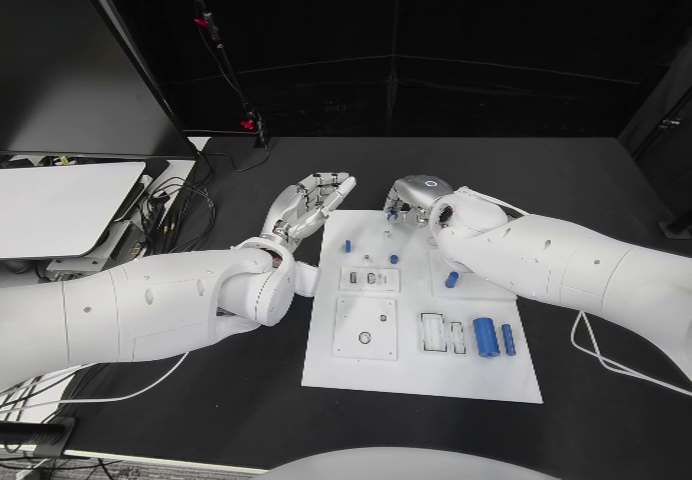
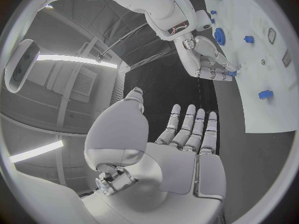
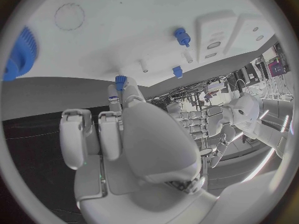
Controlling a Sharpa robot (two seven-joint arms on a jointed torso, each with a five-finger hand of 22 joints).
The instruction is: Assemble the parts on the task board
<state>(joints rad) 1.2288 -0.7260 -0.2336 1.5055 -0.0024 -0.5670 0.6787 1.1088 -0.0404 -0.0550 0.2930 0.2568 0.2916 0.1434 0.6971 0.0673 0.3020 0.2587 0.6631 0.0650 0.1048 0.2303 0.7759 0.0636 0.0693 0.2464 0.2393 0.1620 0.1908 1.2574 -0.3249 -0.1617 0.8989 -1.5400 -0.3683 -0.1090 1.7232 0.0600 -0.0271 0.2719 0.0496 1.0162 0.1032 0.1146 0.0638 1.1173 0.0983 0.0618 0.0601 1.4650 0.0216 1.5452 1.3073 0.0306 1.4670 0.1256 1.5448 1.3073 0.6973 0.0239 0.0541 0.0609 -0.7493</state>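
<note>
The white task board (image 1: 418, 375) lies in the middle of the black table. On it are small blue pegs (image 1: 348, 244) (image 1: 394, 258) (image 1: 451, 279) and two blue cylinders (image 1: 486, 336) near its right edge. My right hand (image 1: 418, 198) hovers over the board's far edge and pinches a small blue part (image 3: 120, 81) at its fingertips; the same part (image 2: 231, 73) shows in the left wrist view. A blue gear (image 3: 22, 50) sits on the board close to that hand. My left hand (image 1: 307, 205) is beside the board's far left corner, fingers straight and apart, holding nothing.
A white side table (image 1: 65, 205) with a dark monitor above it stands at the left, with cables (image 1: 173, 215) beside it. A white cable (image 1: 591, 350) loops on the table right of the board. White recessed plates (image 1: 365, 328) occupy the board's left half.
</note>
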